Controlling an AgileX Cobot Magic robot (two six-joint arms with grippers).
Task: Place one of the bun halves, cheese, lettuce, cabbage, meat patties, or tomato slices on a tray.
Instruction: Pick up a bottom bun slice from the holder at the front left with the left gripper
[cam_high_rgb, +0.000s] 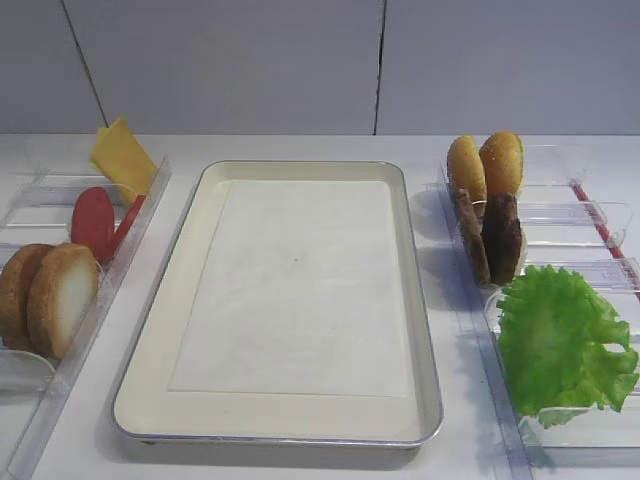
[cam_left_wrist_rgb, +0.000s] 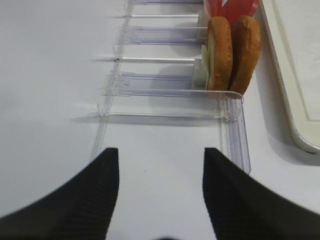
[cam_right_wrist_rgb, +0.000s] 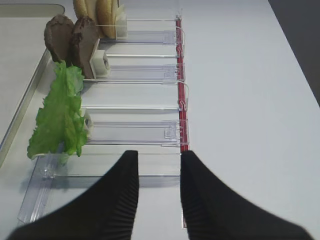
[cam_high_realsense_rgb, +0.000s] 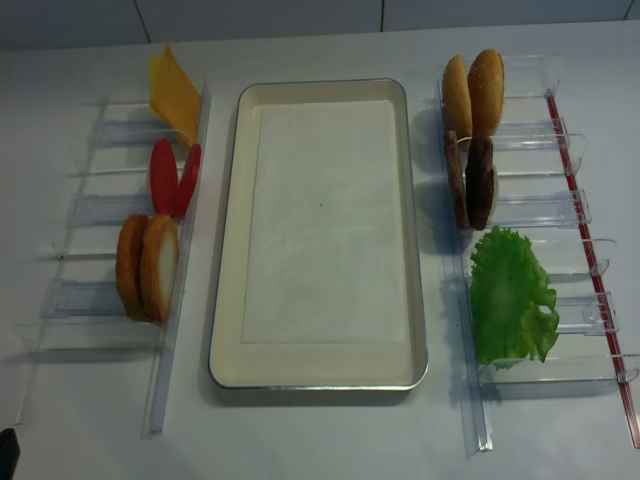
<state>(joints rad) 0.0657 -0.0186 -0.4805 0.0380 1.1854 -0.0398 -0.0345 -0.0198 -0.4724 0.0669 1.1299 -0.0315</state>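
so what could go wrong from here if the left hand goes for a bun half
The two round brown bun halves stand on edge, pressed together, so the open left hand might pinch both or topple one. The flat red tomato slices stand right behind them and could get knocked. The clear plastic bin may snag a finger.

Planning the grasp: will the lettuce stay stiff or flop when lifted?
The lettuce looks thin and ruffled, so it will probably flop and feel light. Its frilled edge overhangs the clear bin, so it may snag there.
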